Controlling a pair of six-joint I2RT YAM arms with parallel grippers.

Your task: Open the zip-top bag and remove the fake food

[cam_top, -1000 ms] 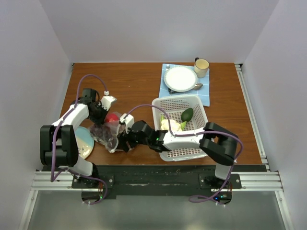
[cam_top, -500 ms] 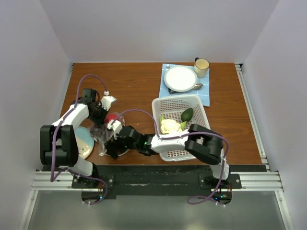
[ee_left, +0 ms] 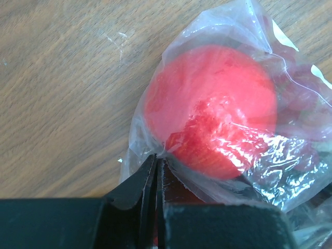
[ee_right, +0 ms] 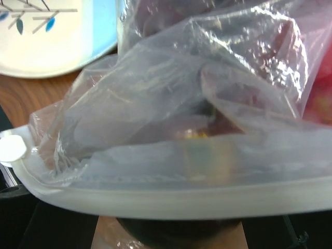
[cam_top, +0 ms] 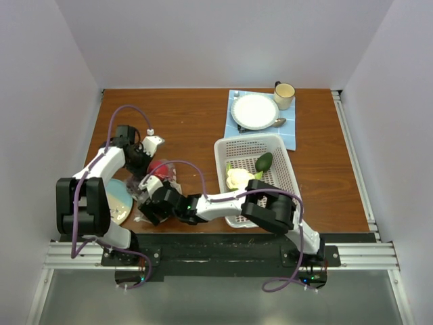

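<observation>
Bag [cam_top: 153, 191] film is pinched in the left gripper [ee_left: 157, 162], its jaws pressed together on a fold just beside the red fruit [ee_left: 212, 109] inside. The right gripper [cam_top: 145, 208] is spread, with the bag's zip rim [ee_right: 171, 199] lying across between its fingers. The left arm bends at the elbow and reaches the bag's far side. The right arm stretches low past the near corner of the basket [cam_top: 226, 150] to the bag's near side. The bag lies left of the basket, close to the near edge of the table [cam_top: 189, 122]. Open wood runs beyond it.
</observation>
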